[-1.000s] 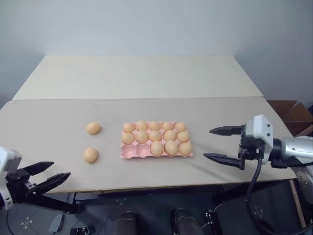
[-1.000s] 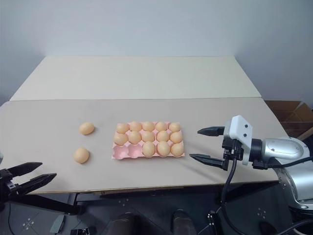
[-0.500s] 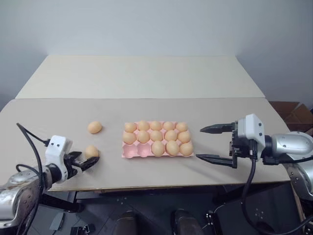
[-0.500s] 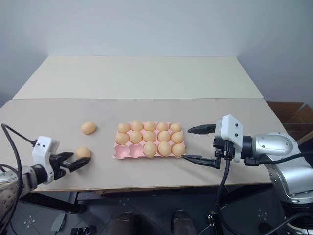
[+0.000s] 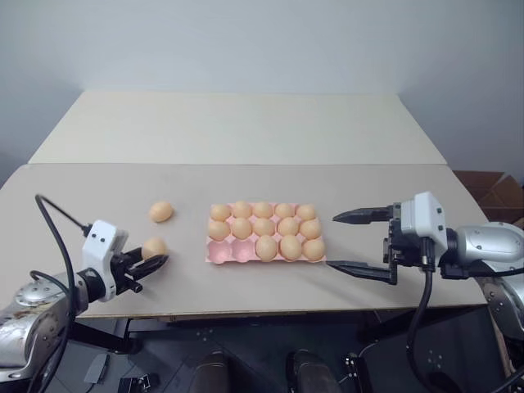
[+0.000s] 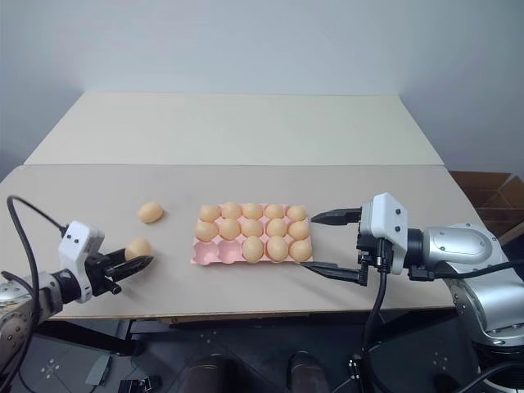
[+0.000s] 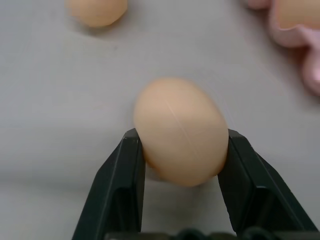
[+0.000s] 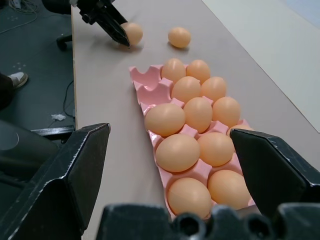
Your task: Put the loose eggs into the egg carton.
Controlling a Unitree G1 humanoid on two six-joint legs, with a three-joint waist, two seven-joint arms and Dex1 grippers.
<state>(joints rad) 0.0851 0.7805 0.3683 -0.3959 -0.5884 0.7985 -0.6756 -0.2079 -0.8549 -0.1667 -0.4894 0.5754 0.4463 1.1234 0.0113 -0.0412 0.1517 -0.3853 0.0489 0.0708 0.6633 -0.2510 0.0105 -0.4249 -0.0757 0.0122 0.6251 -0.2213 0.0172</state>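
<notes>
- Left pincer [image 5: 150, 264]: moved from above the counter's near-left part inward over the counter top, now at the nearer loose egg [image 5: 153, 247].
- Left pincer fingers [image 7: 117, 195]: closed from a wide gape, now pressed on both sides of the nearer loose egg, seen close in the left wrist view.
- Nearer loose egg: previously free on the counter, now clamped between the two black fingers.
- Right pincer [image 5: 356, 242]: shifted slightly toward the egg carton [image 5: 219, 255], from further out at the right to just beside its right end.
</notes>
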